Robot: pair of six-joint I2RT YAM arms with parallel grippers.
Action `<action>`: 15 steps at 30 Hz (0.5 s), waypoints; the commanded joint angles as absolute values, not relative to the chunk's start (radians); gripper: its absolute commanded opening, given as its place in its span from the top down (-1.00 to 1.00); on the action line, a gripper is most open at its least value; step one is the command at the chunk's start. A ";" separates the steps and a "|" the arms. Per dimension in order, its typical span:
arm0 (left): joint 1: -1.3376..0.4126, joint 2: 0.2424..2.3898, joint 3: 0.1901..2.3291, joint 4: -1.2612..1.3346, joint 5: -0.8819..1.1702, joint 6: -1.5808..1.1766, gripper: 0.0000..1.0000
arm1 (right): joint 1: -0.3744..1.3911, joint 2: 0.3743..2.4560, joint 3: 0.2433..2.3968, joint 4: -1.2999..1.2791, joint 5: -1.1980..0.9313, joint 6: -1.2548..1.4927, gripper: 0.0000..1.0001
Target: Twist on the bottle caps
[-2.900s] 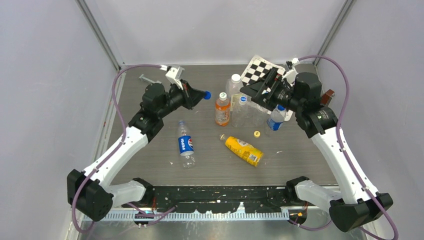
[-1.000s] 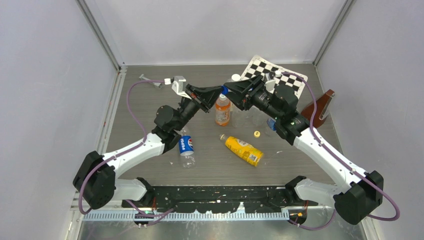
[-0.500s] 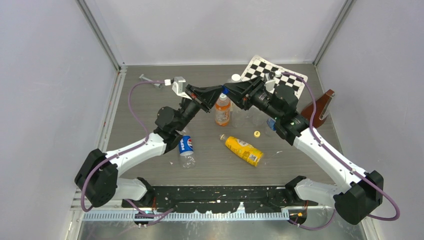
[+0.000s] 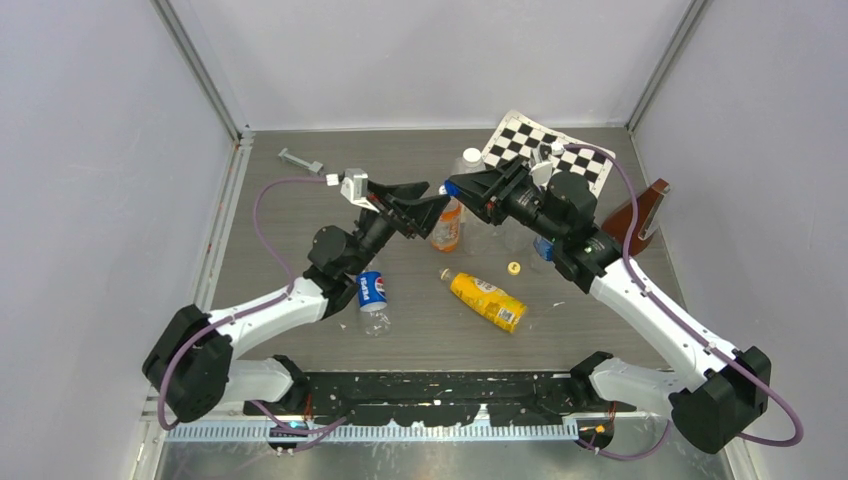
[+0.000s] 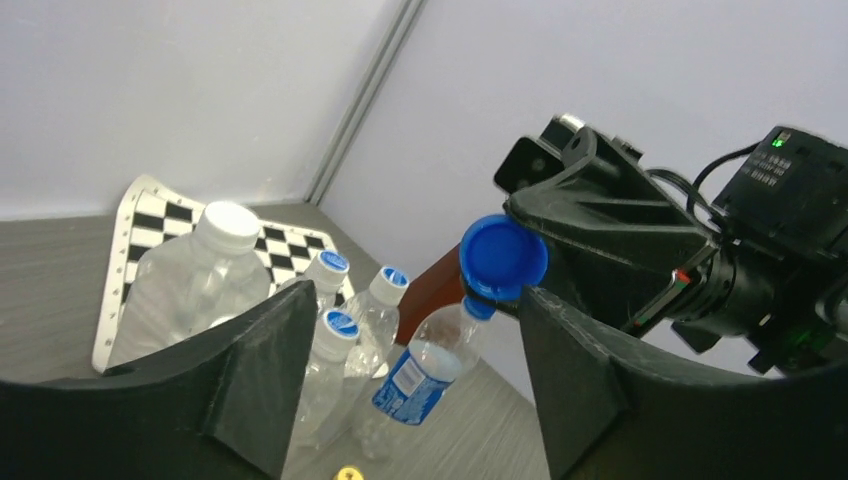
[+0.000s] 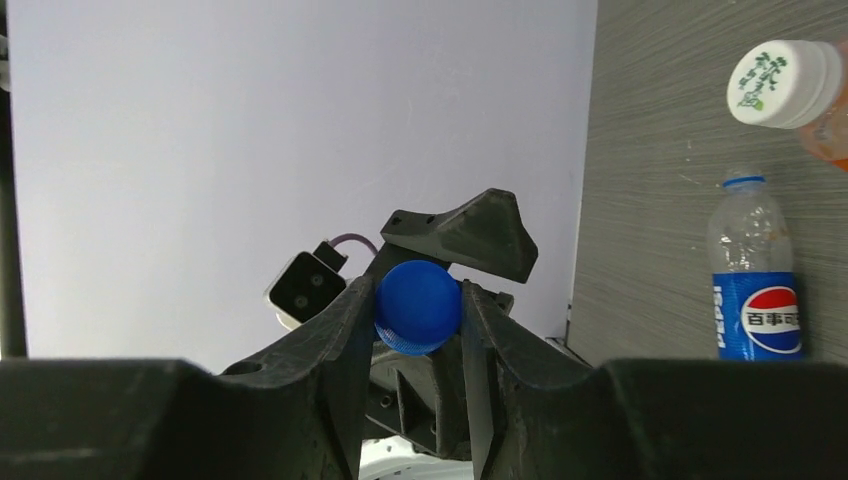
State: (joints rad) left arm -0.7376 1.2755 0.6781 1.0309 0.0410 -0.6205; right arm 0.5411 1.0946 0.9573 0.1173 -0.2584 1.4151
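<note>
**Above the tabletop's far half: blue cap pinched in the right claw**

Over the far half of the tabletop (image 4: 300, 220), about midway between its left and right edges, the two claws face each other tip to tip, raised off the surface. The right claw (image 6: 416, 290) is closed on the blue cap (image 6: 418, 306), which sits squeezed between its two fingers with the domed top towards the right wrist camera. The left claw (image 5: 412, 310) stands just in front of it with its jaws spread wide and nothing between them. From the left wrist, the cap shows in the gap between the fingers but beyond them.

Nearer the front edge and left of centre, the Pepsi bottle (image 4: 371, 293) lies on its side, partly under the left forearm, with its mouth uncapped. Right of it lies the juice bottle (image 4: 487, 300), also on its side, with its neck pointing towards the far left corner. The yellow cap (image 4: 514, 267) rests on the tabletop close by, on the side towards the far edge.

Below the claws an orange-drink bottle (image 4: 447, 225) with a white cap stands upright. Several clear bottles (image 5: 190, 290) stand grouped beside a checkerboard sheet (image 4: 530, 140) towards the far right corner.
</note>
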 commanded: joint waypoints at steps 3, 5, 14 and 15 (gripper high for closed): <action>-0.739 1.047 0.627 0.753 0.008 -0.581 -0.73 | 0.548 1.076 1.052 -0.001 -0.256 1.199 0.73; -0.739 0.943 0.637 0.541 -0.036 -0.548 -0.86 | 0.554 1.081 1.079 -0.065 -0.252 1.138 0.73; -0.739 0.623 0.782 -0.352 -0.248 -0.475 -0.99 | 0.695 1.173 1.150 -0.265 -0.224 0.772 0.72; -0.739 0.614 0.801 -0.411 -0.277 -0.484 -0.99 | 0.727 1.186 1.149 -0.282 -0.227 0.714 0.72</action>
State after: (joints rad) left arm -0.7376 0.6533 0.7155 0.0216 -0.1368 -0.5064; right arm 0.6422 1.1313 1.1091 -0.1875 -0.2352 0.9604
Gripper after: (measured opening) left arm 0.994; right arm 0.397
